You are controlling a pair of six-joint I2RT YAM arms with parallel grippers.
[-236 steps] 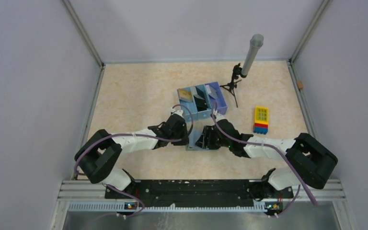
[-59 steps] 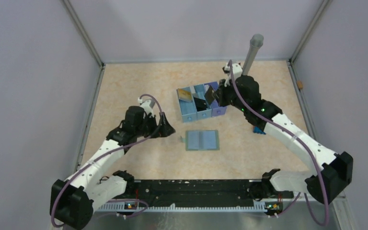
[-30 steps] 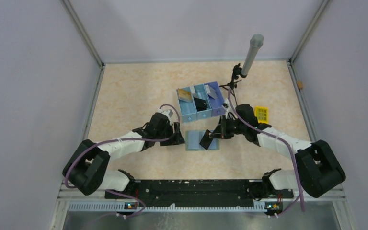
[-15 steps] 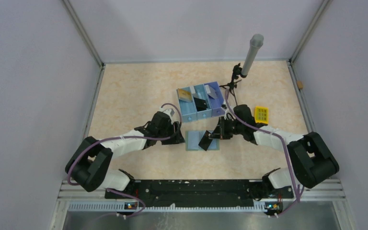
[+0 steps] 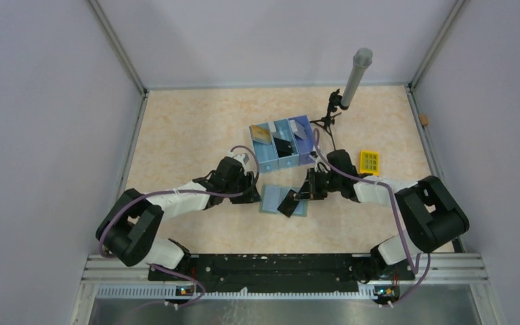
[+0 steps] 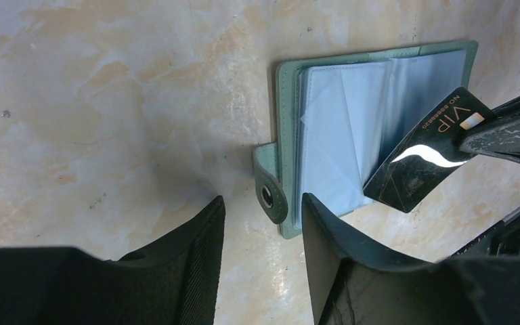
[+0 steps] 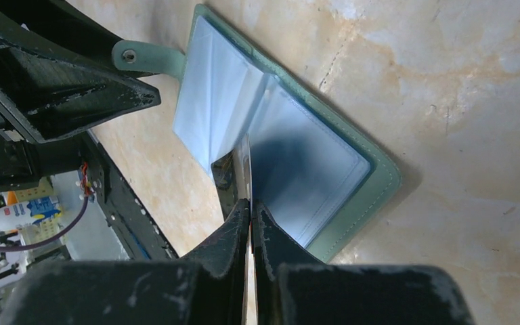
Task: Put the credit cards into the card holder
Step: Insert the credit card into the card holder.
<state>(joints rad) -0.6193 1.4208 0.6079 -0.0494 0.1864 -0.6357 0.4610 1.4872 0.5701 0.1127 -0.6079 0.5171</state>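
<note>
The right gripper (image 7: 250,203) is pinched tight on a black card (image 6: 423,152) marked VIP, holding it by one end. The card hangs tilted over the open card holder (image 6: 332,135), its free corner down near the fold between the two light blue panels. Whether that corner has entered a sleeve, I cannot tell from any view.

The left gripper (image 6: 264,203) stands partly open at the holder's left edge, its two fingers either side of the snap tab (image 7: 139,57). It does not look clamped on the tab. I take it to be there to steady the holder.

The holder lies flat and spread open around the middle of the worktop (image 5: 189,135), nearer the near edge than the far one. Its clear sleeves look empty, so as far as can be seen no card is stowed yet.

Just beyond it, toward the far edge, sits the blue tray (image 5: 269,164). Each of its three compartments seems to hold one more card: a gold card (image 5: 262,134), a dark card (image 5: 284,145) and a pale card (image 5: 302,128).

In my judgement the task is at an early stage. The card in hand has still to be slid home, and those in the tray have still to be fetched and seated.
</note>
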